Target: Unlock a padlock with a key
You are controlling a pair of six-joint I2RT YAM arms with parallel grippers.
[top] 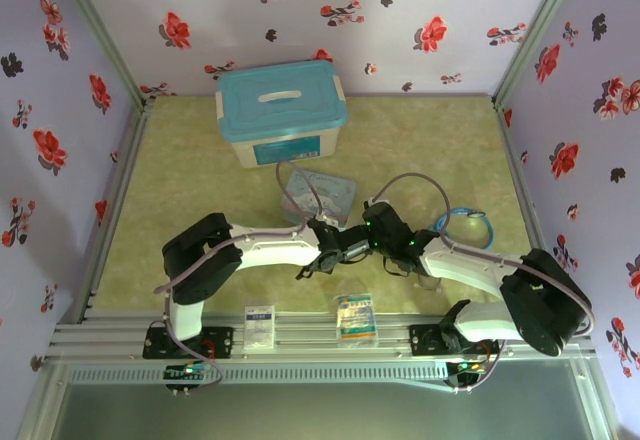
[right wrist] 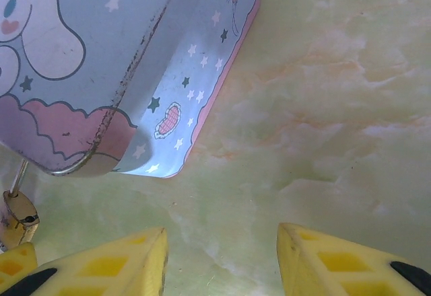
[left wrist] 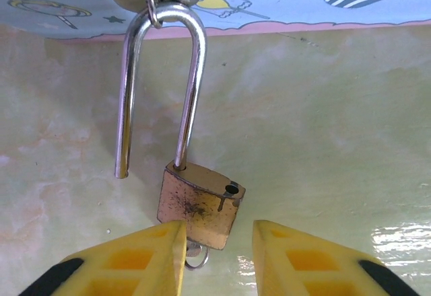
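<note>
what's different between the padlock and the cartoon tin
The padlock has a brass-yellow body and silvery shackle; the tin is light blue with cartoon prints. The padlock is far smaller than the tin. The padlock stands open, one shackle leg free; the tin looks shut. Both show dark wear marks.

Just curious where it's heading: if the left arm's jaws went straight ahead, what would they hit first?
Most likely the padlock, its brass body right at the open jaws' tips; the blue tin lies beyond.
</note>
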